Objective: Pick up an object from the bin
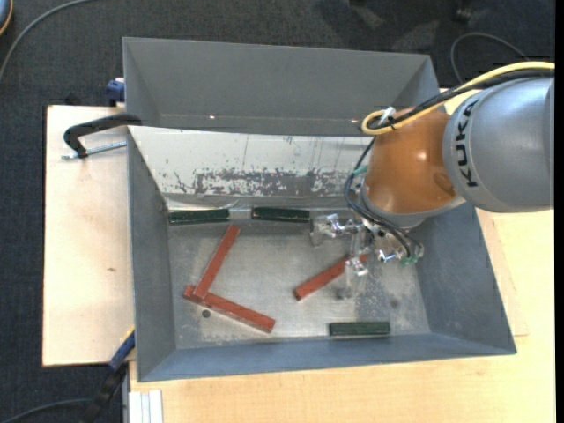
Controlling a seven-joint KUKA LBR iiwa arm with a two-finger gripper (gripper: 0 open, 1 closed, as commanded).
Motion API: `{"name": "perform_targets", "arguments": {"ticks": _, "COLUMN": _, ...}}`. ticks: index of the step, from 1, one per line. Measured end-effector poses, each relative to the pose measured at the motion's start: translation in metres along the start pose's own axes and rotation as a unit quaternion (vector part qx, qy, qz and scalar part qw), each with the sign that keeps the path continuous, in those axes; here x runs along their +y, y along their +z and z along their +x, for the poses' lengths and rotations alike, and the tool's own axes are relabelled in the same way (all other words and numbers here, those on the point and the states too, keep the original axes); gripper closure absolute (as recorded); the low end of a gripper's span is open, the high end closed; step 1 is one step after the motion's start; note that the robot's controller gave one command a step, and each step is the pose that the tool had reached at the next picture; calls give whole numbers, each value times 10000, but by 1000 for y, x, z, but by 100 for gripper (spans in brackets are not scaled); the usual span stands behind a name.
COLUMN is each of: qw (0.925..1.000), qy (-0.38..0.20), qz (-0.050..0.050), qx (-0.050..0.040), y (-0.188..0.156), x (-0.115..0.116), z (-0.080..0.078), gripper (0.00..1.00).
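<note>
My gripper (356,261) hangs low over the right half of the bin floor, under the orange wrist cover. Its tip is at the upper right end of a short red block (317,283), which lies slanted on the floor; I cannot tell whether it touches the block. A dark green bar (280,212) lies flat by the back wall, just left of the gripper. Another dark green bar (359,329) rests along the front wall below it.
Two long red sticks (216,261) (240,312) form an L on the left of the floor, with a small dark bit (204,314) beside their corner. A third dark green bar (198,218) lies at the back left. The arm covers the bin's right rear corner.
</note>
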State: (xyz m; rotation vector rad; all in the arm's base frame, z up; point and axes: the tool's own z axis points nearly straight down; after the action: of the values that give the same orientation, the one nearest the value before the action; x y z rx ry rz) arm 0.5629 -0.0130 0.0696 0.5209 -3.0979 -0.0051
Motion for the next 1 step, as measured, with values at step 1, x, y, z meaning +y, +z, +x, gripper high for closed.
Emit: {"name": "perform_targets", "arguments": {"ticks": 1, "qw": 10000, "qy": 14, "qz": 11, "qx": -5, "y": -1, "x": -2, "z": 0, "gripper": 100}}
